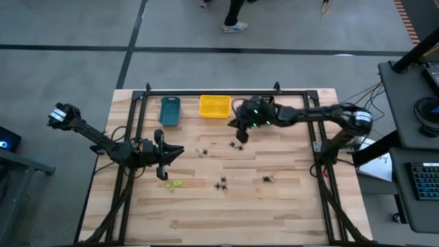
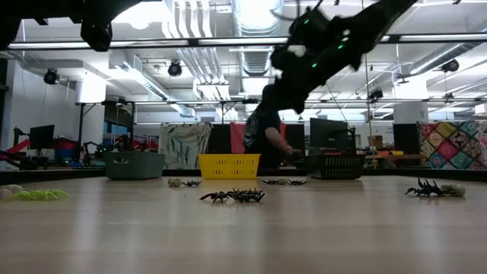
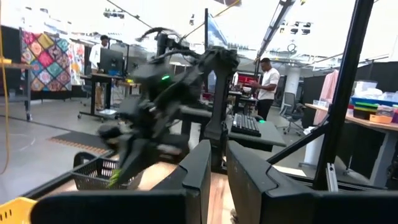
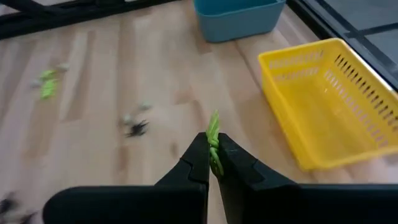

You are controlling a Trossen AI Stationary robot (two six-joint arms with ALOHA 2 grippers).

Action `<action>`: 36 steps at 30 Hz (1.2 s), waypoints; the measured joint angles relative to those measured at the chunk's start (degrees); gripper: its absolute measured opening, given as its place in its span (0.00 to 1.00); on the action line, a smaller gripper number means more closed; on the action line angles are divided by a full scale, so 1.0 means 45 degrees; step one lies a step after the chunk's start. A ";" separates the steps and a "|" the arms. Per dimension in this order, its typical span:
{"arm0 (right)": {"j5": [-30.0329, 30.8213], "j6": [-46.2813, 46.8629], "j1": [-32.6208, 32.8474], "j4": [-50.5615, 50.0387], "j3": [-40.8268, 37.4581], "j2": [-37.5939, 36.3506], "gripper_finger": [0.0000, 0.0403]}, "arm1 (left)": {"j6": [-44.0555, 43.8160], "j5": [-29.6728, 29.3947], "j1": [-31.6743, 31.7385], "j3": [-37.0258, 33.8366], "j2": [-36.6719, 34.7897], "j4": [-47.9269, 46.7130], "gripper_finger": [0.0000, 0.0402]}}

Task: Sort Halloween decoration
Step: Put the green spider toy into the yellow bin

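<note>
In the high view, the right end effector (image 1: 239,136) hangs over the back part of the wooden tabletop (image 1: 274,213), just in front of the yellow bin (image 1: 215,106), and the teal bin (image 1: 169,111) stands beside that bin. The left end effector (image 1: 173,154) waits at the left side, its fingers close together with nothing between them. Black spider trinkets (image 1: 221,184) lie scattered in the middle of the tabletop, and a yellow-green trinket (image 1: 171,184) lies near the left end effector. In the low view, black trinkets (image 2: 236,196) rest on the tabletop in front of the yellow bin (image 2: 229,165), and a person (image 2: 266,129) stands behind. In the right wrist view, the right end effector (image 4: 214,152) is closed on a thin green trinket (image 4: 214,138), above the wood and near the yellow bin (image 4: 323,106).
</note>
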 joint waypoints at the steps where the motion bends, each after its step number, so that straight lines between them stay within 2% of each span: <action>1: -0.0111 -0.0203 -0.0206 -0.0006 0.0371 0.0423 0.02 | 0.0069 0.0000 0.0000 0.0000 -0.0064 -0.0032 0.09; 11: -0.0372 -0.1738 -0.1491 -0.0025 0.4264 0.4106 0.02 | 0.0065 0.0017 0.0000 0.0000 -0.0688 -0.0673 0.09; 18: -0.0367 -0.1302 -0.2060 -0.0178 0.6075 0.5742 0.02 | 0.0036 0.0019 0.0000 0.0000 -0.0970 -0.0970 0.09; 29: -0.0252 0.0068 -0.2343 -0.0545 0.6753 0.6799 0.03 | -0.0350 0.0029 -0.0005 0.0000 -0.0963 -0.1276 0.09; 36: -0.0223 0.0328 -0.2359 -0.0519 0.6753 0.6794 0.17 | -0.0397 0.0034 -0.0005 0.0000 -0.0929 -0.1261 0.09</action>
